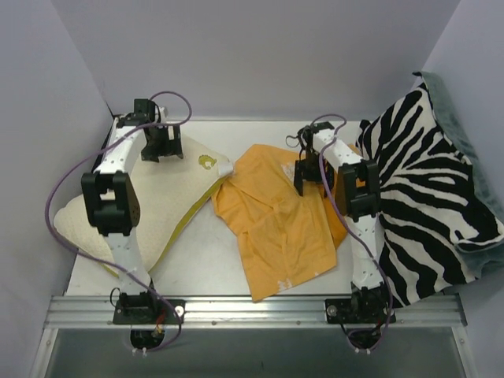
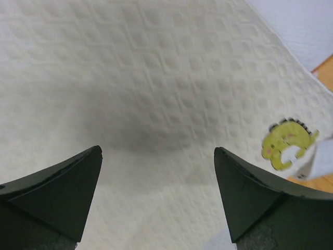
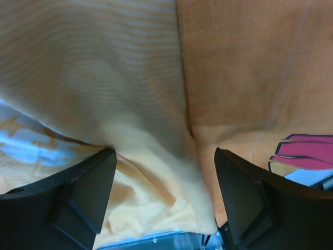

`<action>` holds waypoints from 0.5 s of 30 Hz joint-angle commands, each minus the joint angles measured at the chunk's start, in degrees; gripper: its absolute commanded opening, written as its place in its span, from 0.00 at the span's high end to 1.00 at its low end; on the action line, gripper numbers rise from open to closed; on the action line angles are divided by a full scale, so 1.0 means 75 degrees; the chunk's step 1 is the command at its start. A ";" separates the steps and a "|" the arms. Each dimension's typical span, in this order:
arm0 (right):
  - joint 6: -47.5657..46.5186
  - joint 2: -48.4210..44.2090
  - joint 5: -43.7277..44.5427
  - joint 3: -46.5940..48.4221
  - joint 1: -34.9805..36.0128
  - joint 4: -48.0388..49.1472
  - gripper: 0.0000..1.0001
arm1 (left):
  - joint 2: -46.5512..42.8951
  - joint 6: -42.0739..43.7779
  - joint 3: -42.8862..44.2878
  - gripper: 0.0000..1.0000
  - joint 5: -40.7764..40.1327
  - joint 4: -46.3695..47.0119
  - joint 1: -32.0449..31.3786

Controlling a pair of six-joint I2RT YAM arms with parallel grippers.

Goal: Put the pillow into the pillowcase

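Left side: the pillow (image 1: 169, 206) lies flat on the table (image 1: 206, 264), cream with a bumpy weave, yellow-green trim showing along its near right edge. A small yellow-green dinosaur logo (image 1: 206, 162) sits near its far right corner. The left gripper (image 1: 161, 146) hangs over the pillow's far end. In the left wrist view its fingers (image 2: 67, 187) stand wide apart with nothing between them, only pillow surface (image 2: 156, 78) below and the logo (image 2: 286, 148) off to the right.

Middle: the pillowcase (image 1: 272, 224) is crumpled on the table, mostly plain orange side up, its left edge touching the pillow's right corner. The pillow is outside the pillowcase.

The right gripper (image 1: 309, 178) is down at the far right part of the pillowcase. In the right wrist view its fingers (image 3: 86, 190) are apart, a raised fold of orange fabric (image 3: 234, 67) between them, not pinched. Bits of blue and magenta print show at the edges.

Right: a zebra-striped cushion (image 1: 425, 205) leans at the table's right side, beside the right arm.
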 commanded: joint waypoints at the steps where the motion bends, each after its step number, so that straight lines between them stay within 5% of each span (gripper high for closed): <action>1: -0.0073 0.0511 -0.0327 0.0570 -0.0022 -0.0404 0.22 | 0.0667 0.0736 0.0566 0.03 0.1049 -0.0418 0.0802; 7: -0.0413 0.1273 -0.0748 0.1539 -0.0070 -0.0462 0.23 | 0.0867 0.0631 -0.0649 0.05 0.2193 0.0004 0.1568; 11: -0.0519 0.1977 -0.0889 0.3040 -0.0069 -0.0533 0.24 | 0.0412 0.0642 -0.1927 0.31 0.2076 0.0249 0.1381; 15: -0.0484 0.2330 -0.0949 0.3864 -0.0023 -0.0241 0.23 | -0.0793 0.0876 -0.2984 0.35 0.1959 0.0625 0.0972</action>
